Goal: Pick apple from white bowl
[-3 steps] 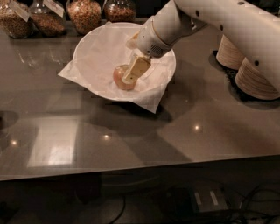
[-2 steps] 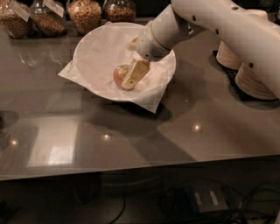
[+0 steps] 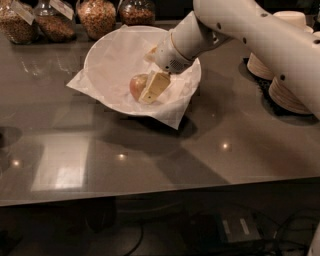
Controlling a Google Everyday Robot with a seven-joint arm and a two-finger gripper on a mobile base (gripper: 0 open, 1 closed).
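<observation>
The white bowl (image 3: pixel 107 60), wide and shallow and lined with crinkled white paper, stands on the dark counter at the upper middle. The apple (image 3: pixel 136 86), small with a reddish-orange blush, lies in the bowl's front middle part. My gripper (image 3: pixel 152 87) reaches down into the bowl from the right on the white arm (image 3: pixel 250 30). It is right up against the apple's right side and covers part of it.
Several glass jars of grains (image 3: pixel 97 15) stand along the back edge behind the bowl. Stacks of beige paper bowls (image 3: pixel 287 85) stand at the right, under the arm. The counter's front edge (image 3: pixel 150 192) runs across the lower part of the view.
The arm's upper part has shifted a little; the gripper stays at the apple's right side in the bowl. The apple has not visibly moved.
</observation>
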